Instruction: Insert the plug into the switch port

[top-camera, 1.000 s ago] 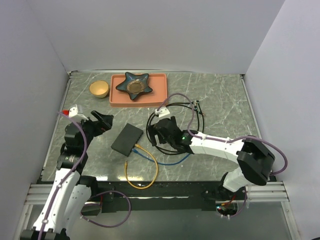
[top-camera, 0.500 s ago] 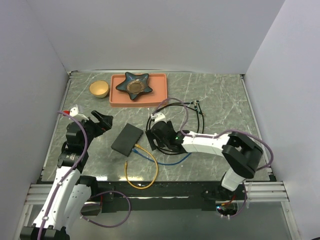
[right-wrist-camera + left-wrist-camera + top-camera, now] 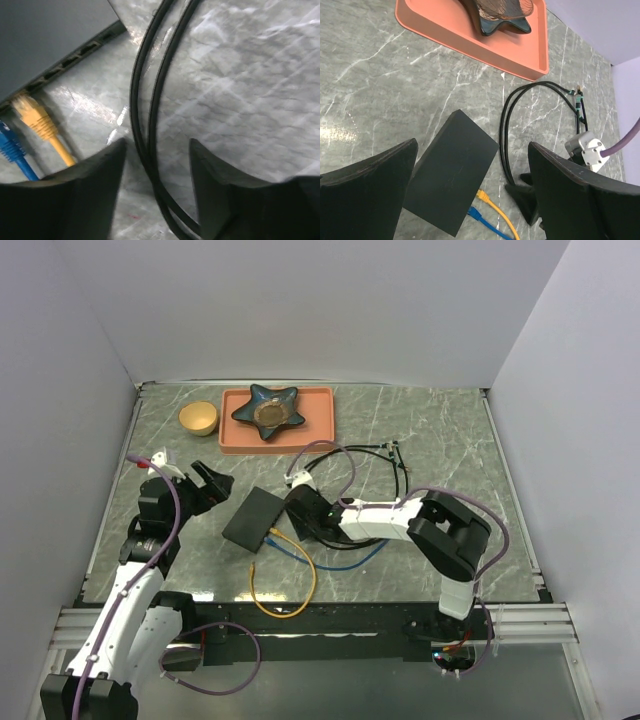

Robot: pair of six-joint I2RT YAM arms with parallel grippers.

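Observation:
The switch [image 3: 253, 517] is a flat black box lying at centre left; its narrow side with the row of ports [image 3: 75, 52] faces my right gripper. A yellow plug [image 3: 31, 116] and a blue plug [image 3: 9, 142] sit at that side. A black cable [image 3: 404, 480] loops on the table, its plug ends [image 3: 578, 93] lying far right of the switch. My right gripper [image 3: 157, 165] is low over the table, open, its jaws straddling two strands of the black cable [image 3: 145, 100] with gaps on both sides. Left of the switch [image 3: 451, 175], my left gripper [image 3: 210, 485] hangs wide open and holds nothing.
An orange-pink tray [image 3: 232, 443] with a dark star-shaped dish [image 3: 268, 407] stands at the back, a small wooden bowl [image 3: 198, 418] to its left. The yellow cable [image 3: 285, 585] trails toward the near edge and the blue cable [image 3: 335, 562] off to the right, under my right arm. Walls close three sides.
My right arm has slid left along the black cable up to the switch's port side, and its jaws have narrowed. The left gripper has shifted slightly toward the switch.

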